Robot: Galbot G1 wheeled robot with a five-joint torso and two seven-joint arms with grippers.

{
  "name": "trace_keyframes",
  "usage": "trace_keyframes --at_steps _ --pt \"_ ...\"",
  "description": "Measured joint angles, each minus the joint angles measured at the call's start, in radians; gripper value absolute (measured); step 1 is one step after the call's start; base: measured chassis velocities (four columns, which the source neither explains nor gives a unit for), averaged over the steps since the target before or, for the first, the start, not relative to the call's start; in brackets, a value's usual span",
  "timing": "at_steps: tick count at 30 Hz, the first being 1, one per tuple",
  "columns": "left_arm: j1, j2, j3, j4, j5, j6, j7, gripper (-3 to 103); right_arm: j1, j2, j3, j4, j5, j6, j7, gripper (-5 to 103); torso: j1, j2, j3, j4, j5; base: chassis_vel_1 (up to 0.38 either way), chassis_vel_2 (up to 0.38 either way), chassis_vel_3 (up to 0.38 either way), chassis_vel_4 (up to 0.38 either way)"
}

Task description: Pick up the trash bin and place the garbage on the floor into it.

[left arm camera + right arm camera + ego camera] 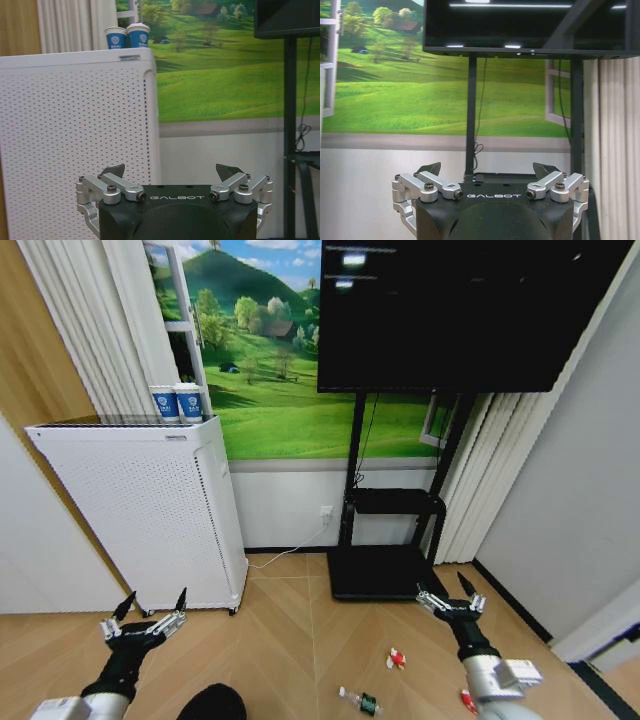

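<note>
The trash bin sits on the floor at the near edge, just right of the left gripper, which hangs empty with its fingers spread wide. The right gripper is spread and empty too, but well apart from the bin, so the left arm looks better placed to reach it. The garbage lies near right: a bottle lying flat, a wrapper and a red scrap.

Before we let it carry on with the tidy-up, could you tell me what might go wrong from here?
The trash bin sits at the head view's bottom edge, close under the open left hand, so reaching it may be awkward. The bottle lies on its side and could roll. The small red scrap lies partly behind the right arm.
</note>
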Motion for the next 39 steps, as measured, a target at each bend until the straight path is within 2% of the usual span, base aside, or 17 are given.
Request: trace_keyframes --at_steps 3,4,9,11,14,16,24,39 --pt "0.000 0.012 0.005 -0.001 0.004 -0.014 0.048 99 -0.002 -0.006 -0.019 0.002 -0.020 0.002 -0.017 100 -0.004 -0.008 -0.005 0.0000 0.0000 0.000 0.000 0.000 0.000" --pt "0.000 0.012 0.006 -0.001 0.004 -0.017 0.057 102 -0.002 -0.006 -0.024 0.002 -0.025 0.002 -0.019 100 -0.004 -0.011 -0.006 0.0000 0.0000 0.000 0.000 0.000 0.000" --pt "0.001 0.005 0.008 0.000 0.010 -0.030 0.069 98 -0.003 0.002 -0.032 -0.011 -0.039 0.009 -0.021 100 -0.007 -0.017 -0.010 0.0000 0.0000 0.000 0.000 0.000 0.000" --pt "0.002 0.002 0.008 -0.003 0.011 -0.033 0.070 97 -0.004 0.006 -0.034 -0.022 -0.045 0.014 -0.022 100 -0.008 -0.020 -0.012 0.0000 -0.0001 0.000 0.000 0.000 0.000" --pt "0.002 0.000 0.003 -0.010 0.005 -0.035 0.070 101 -0.004 0.009 -0.039 -0.040 -0.049 0.019 -0.022 100 -0.009 -0.023 -0.014 0.0000 0.0000 0.000 0.000 0.000 0.000" --pt "-0.001 0.001 -0.008 -0.012 -0.011 -0.036 0.070 98 0.000 0.011 -0.049 -0.060 -0.050 0.019 -0.021 100 -0.010 -0.026 -0.015 0.0000 0.0000 0.000 0.000 0.000 0.000" --pt "-0.004 0.001 -0.020 -0.007 -0.026 -0.035 0.067 98 0.003 0.015 -0.054 -0.100 -0.063 0.032 -0.019 100 -0.014 -0.036 -0.021 0.0000 0.0000 0.000 0.000 0.000 0.000" --pt "-0.009 -0.008 -0.005 0.028 0.000 -0.043 0.065 98 0.008 0.015 -0.042 -0.103 -0.057 0.036 -0.013 100 -0.041 -0.099 -0.058 0.0000 0.0000 0.000 0.000 0.000 0.000"
